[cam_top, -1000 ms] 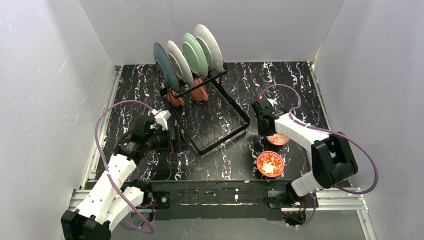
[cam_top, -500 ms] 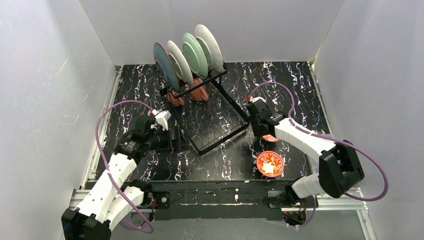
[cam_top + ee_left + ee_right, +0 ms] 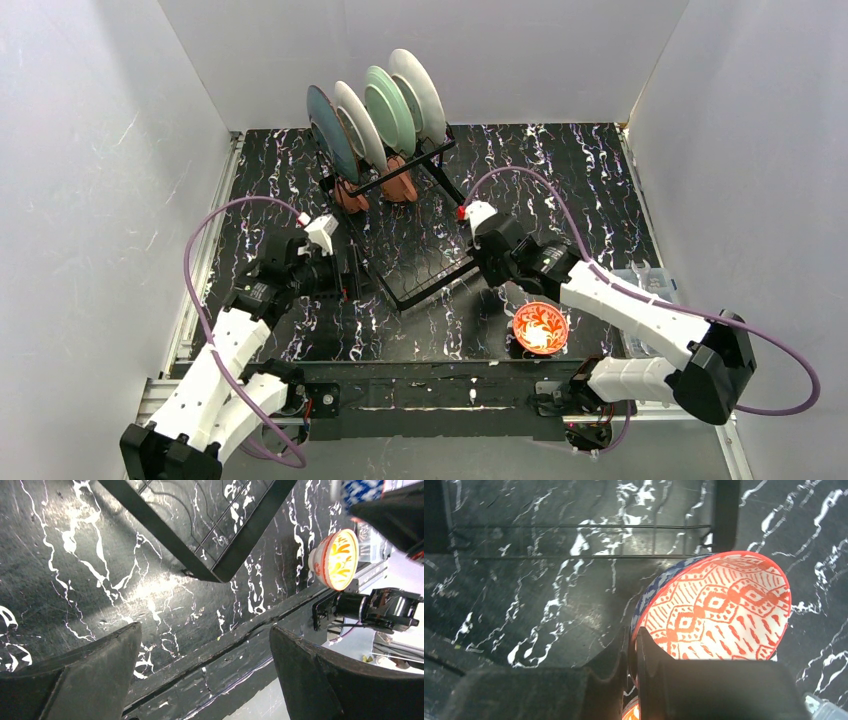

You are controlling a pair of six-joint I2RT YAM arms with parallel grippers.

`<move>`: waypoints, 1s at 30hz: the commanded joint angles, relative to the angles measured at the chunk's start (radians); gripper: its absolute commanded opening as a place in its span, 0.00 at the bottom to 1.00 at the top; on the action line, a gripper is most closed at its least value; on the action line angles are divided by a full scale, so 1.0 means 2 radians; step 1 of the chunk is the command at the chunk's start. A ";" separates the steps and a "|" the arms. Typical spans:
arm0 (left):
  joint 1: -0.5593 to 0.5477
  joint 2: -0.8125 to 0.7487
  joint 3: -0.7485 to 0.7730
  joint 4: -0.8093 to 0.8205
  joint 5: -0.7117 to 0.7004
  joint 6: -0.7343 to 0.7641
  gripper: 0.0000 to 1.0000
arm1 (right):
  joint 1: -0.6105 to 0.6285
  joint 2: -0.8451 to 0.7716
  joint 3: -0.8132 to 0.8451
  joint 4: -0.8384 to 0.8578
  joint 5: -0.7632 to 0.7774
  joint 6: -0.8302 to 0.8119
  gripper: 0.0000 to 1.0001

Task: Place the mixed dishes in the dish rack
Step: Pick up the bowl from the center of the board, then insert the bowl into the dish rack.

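Top external view: four plates and two mugs stand in the dish rack. Right jaws pinch one bowl at the rack's corner; a second bowl sits near the rack. Left jaws gape wide.

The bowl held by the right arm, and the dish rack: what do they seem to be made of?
Bowl: probably glazed ceramic; glossy sheen, painted red-orange pattern inside, blue outside.
Dish rack: likely coated metal; thin black wires, flat black frame, dull sheen.

Plates stand upright in the dish rack; a red-patterned bowl sits on the table nearby.
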 commanded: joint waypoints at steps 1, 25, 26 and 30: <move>-0.002 0.008 0.053 -0.019 -0.009 0.002 0.98 | 0.034 -0.025 0.017 0.018 -0.017 -0.045 0.01; -0.002 0.071 0.162 -0.068 0.152 0.027 0.98 | 0.204 -0.059 0.013 0.031 -0.132 -0.227 0.01; -0.003 0.074 0.167 -0.076 0.159 0.031 0.98 | 0.212 -0.054 0.019 0.025 -0.132 -0.236 0.01; -0.005 0.082 0.182 -0.112 0.166 0.053 0.98 | 0.237 -0.034 0.041 0.003 -0.134 -0.270 0.01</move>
